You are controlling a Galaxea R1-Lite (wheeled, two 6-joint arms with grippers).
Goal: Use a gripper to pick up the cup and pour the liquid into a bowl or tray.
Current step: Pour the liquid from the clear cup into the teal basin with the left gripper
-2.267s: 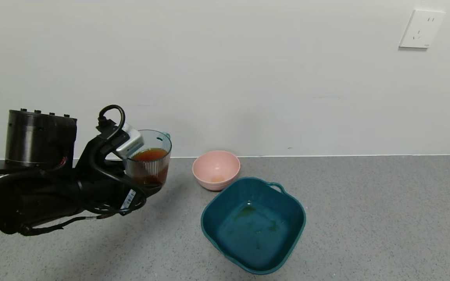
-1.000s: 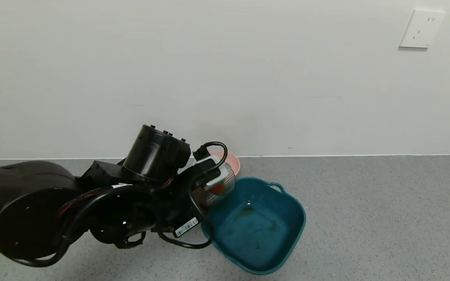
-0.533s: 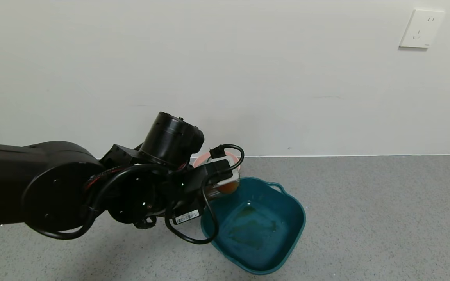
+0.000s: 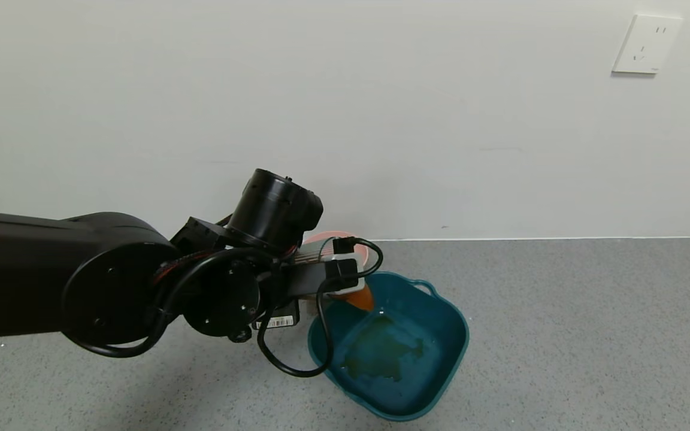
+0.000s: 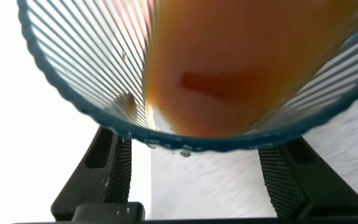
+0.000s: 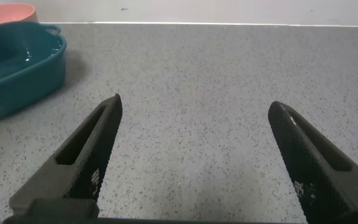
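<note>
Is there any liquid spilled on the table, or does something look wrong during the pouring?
Nothing stands out. The left gripper tips the cup over the teal basin, and the orange-brown liquid falls inside it. No spill shows on the grey table. The right gripper hangs open, apart.

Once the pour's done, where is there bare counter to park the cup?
Bare counter lies right of the teal basin, out to the right gripper, which hangs open over it. Left of the basin, the left gripper tips the cup and crowds the pink bowl behind.
</note>
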